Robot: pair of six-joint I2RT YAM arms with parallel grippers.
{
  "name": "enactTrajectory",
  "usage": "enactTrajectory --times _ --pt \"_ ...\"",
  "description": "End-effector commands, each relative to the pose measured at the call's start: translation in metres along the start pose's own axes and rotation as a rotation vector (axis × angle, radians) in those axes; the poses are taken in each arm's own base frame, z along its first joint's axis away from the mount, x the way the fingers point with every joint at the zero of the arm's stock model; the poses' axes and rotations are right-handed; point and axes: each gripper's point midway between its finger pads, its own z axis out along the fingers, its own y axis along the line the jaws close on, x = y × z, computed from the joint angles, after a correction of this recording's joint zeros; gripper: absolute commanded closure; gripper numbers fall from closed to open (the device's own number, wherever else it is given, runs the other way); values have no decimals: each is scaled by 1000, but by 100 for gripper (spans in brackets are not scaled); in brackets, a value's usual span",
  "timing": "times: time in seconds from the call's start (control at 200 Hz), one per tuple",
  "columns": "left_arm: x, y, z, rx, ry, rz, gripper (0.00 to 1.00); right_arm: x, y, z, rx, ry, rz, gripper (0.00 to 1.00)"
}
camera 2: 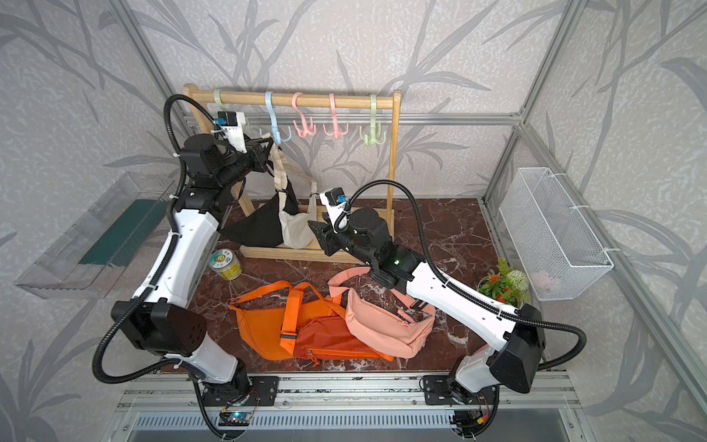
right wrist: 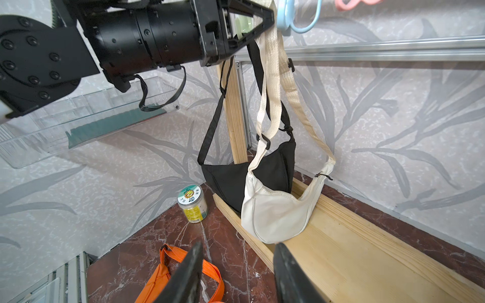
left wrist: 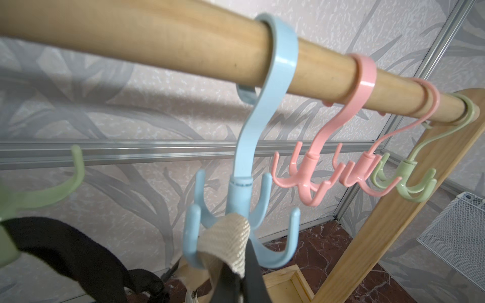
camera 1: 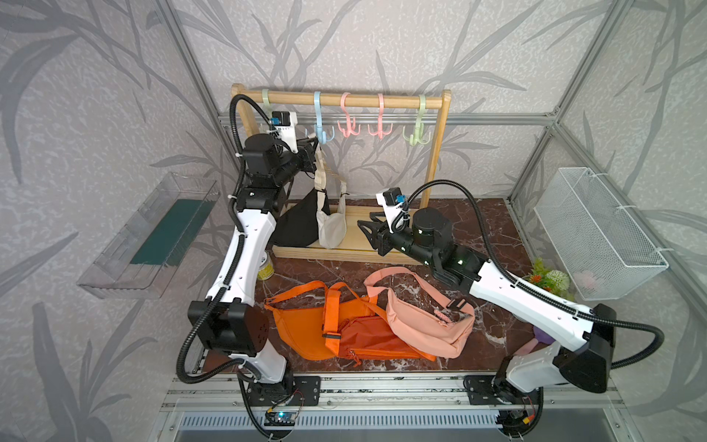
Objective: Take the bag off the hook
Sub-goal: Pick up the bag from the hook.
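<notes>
At the back of the counter [camera 1: 489, 229], wooden rack [camera 1: 340, 100]. Hanging from it, cream bag [right wrist: 275, 210], strap [left wrist: 231, 241] looped over a prong of the blue hook [left wrist: 244, 147]. Clamped on that strap just beneath: left fingers [right wrist: 263, 17]. Parted and empty, well apart: right fingers [right wrist: 286, 272].

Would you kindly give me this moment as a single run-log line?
phase: grasp | left end effector: shut on cream strap | strap: on blue hook | right end effector: open, empty

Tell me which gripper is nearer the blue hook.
Left. The left gripper is shut on the cream strap right beneath the blue hook; the right gripper sits well lower, open, by the rack base.
</notes>
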Motion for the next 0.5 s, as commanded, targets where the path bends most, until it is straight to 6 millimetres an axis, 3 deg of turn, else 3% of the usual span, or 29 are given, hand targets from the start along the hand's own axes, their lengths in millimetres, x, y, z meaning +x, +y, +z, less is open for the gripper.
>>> enactTrajectory --times 0.0,0.495 --pt "-54 -15 -22 1 -120 7 100 -16 3 0 -17 -42 23 55" --pt "-116 -27 -61 -56 -281 2 100 -14 -2 -6 9 -44 26 56"
